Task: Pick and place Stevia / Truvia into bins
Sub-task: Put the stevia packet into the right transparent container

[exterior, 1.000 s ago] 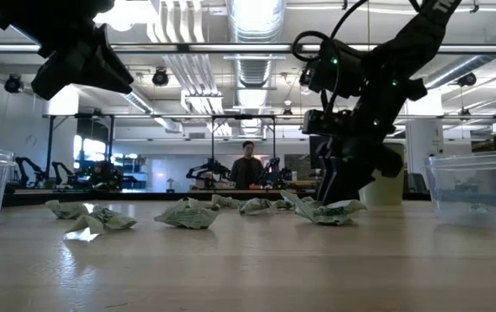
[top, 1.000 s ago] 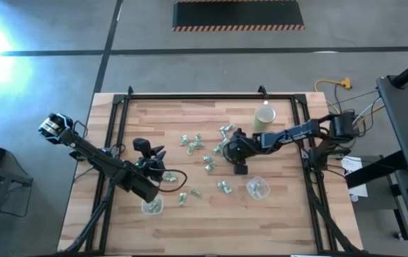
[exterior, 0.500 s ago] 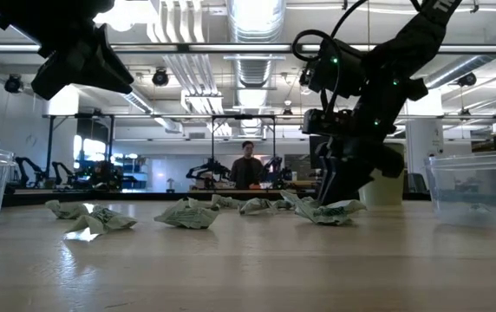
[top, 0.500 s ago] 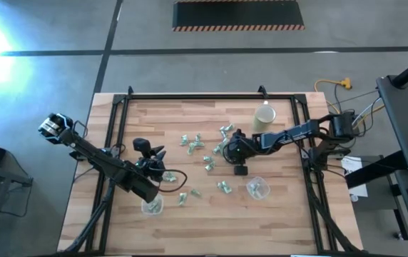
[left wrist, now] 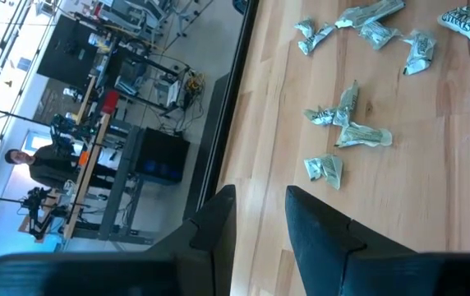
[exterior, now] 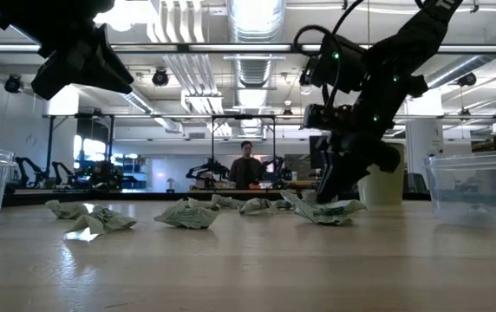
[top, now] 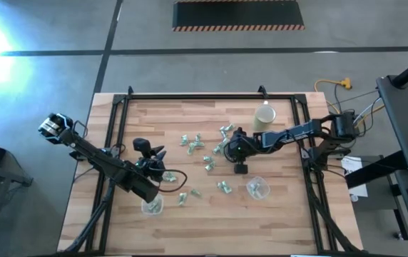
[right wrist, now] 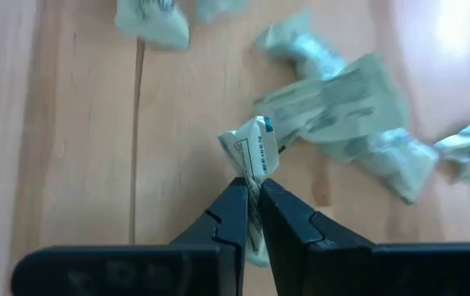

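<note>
No print on the sachet is legible; the right gripper pinches it just beside the sachet pile, near the beige cup, on the wooden table. The left gripper, above the table near a clear tub, stands slightly parted, holding nothing

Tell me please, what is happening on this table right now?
The robot is sorting sweetener sachets into clear tubs. The right pincer has shut on one sachet in the scattered pile mid-table. The left pincer waits above the table near the left tub, holding nothing. The right tub already holds some sachets.
</note>
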Controlling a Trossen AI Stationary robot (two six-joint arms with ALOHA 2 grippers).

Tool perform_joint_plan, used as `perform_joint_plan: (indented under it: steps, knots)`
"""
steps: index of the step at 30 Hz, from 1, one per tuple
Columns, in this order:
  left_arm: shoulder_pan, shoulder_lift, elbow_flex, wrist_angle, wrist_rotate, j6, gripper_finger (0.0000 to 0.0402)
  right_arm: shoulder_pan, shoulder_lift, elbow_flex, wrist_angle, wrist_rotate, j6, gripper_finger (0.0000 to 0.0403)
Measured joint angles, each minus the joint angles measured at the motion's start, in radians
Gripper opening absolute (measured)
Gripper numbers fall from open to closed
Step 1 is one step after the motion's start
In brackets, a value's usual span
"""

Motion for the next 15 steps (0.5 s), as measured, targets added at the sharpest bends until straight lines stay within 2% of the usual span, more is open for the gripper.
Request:
perform_joint_plan:
  steps: [8, 15]
  knots:
    - [0.0, 0.0, 0.0, 0.0, 0.0, 0.0, 0.0091, 0.005, -0.108, 0.0, -0.016, -0.004, 0.022, 0.0027]
    - [0.0, 0.0, 0.0, 0.003, 0.0, 0.0, 0.0091, 0.044, -0.242, 0.001, -0.178, -0.014, 0.088, 0.0027]
